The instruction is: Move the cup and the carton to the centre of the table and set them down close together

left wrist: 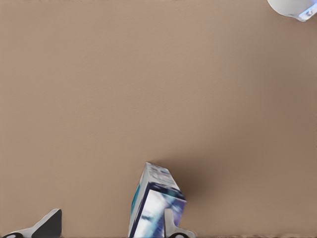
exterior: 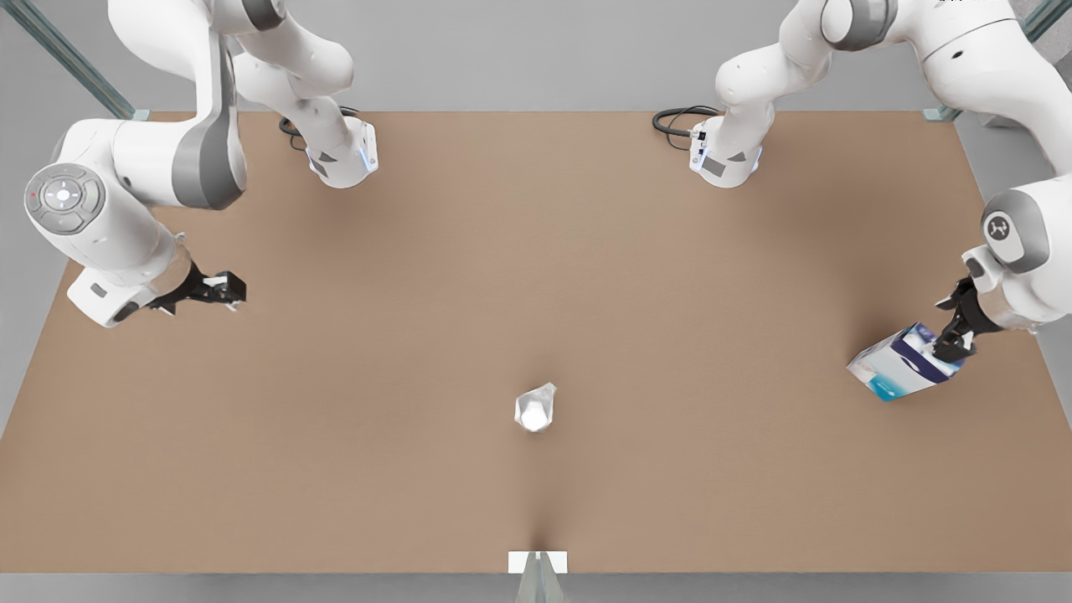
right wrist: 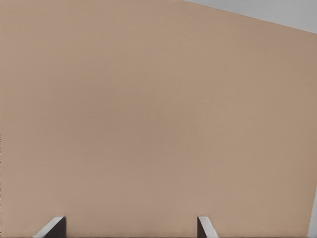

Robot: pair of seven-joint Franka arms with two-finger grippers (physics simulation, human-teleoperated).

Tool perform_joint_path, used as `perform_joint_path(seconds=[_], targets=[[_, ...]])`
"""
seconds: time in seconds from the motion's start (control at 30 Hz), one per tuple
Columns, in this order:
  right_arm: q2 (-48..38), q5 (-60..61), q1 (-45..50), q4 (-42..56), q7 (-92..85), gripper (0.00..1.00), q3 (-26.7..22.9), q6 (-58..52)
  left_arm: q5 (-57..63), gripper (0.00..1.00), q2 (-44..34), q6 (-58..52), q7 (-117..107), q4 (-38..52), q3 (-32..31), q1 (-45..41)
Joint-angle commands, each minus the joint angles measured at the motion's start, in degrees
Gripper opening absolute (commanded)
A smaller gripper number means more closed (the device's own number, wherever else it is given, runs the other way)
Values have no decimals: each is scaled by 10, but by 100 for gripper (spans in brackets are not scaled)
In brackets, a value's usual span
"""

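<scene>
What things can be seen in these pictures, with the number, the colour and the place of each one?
cup: one, silvery-grey with a white inside, standing alone near the middle of the table, a little toward the front edge.
carton: one, white with a dark blue band and a teal stripe, tilted, at the front view's right side of the table.
table: one, plain brown, under everything.
cables: two dark loops, at the far edge by the arm bases.
white bracket: one, at the middle of the near edge.
left gripper: one, black, at the front view's right, against the carton, which sits beside one of its fingers.
right gripper: one, black, jaws open, waiting above bare table at the front view's left.
</scene>
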Motion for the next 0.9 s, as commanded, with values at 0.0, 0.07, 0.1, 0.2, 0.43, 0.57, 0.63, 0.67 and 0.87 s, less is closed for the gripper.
perform_joint_path(seconds=[0.0, 0.07, 0.1, 0.2, 0.43, 0.57, 0.63, 0.67, 0.87], targets=[[0, 0, -1, 0, 1, 100, 1, 0, 1, 100, -2, 7, 20, 0, -7, 1], [-2, 2, -11, 0, 1, 100, 1, -1, 5, 100, -2, 19, 57, -11, -8, 6], [-3, 2, -18, -1, 1, 100, 7, 1, 5, 100, -3, 29, 73, -25, -8, 21], [6, -2, -22, -6, 5, 100, 18, 6, 14, 100, -3, 52, 83, -53, -8, 54], [16, 0, -26, 2, 4, 100, 18, 8, 22, 100, 37, 124, 103, -60, -9, 73], [20, 5, -27, 2, 4, 100, 17, 18, 22, 100, 41, 144, 167, -63, -9, 102], [23, 16, -28, 2, 4, 100, 17, 25, 22, 100, 47, 151, 167, -71, -9, 103], [23, 16, -28, 2, 4, 100, 17, 25, 22, 100, 47, 163, 168, -78, -9, 103], [24, 16, -28, 2, 4, 100, 17, 25, 21, 100, 58, 178, 167, -79, -19, 98]])
